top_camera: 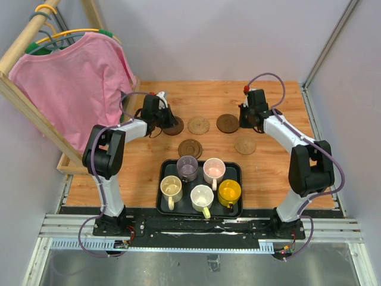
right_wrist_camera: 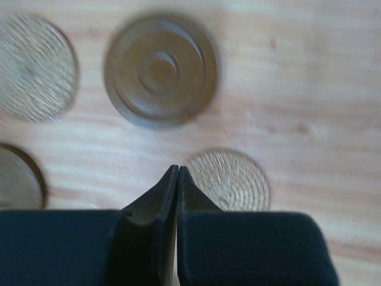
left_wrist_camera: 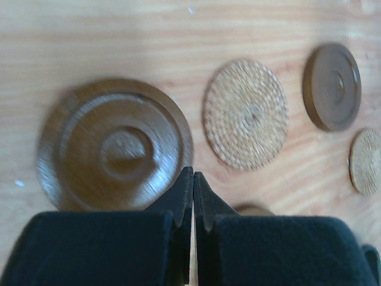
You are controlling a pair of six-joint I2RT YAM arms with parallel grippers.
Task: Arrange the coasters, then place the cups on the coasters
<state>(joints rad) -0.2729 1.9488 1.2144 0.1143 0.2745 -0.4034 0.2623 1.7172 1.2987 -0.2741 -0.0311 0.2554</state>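
Left gripper (left_wrist_camera: 193, 174) stood empty, fingers pressed together; dark brown ringed round coaster (left_wrist_camera: 113, 146) lay flat just beyond its tips.

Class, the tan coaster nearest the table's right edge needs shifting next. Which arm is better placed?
Right. The right gripper, shut, hovers just beside that tan coaster. The left gripper is well away from it, by the far-left dark coaster.

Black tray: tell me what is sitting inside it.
In the black tray stand the cream mug, purple-grey mug, pinkish white mug, white mug with yellow-green handle and yellow mug. The tray floor under each mug is covered.
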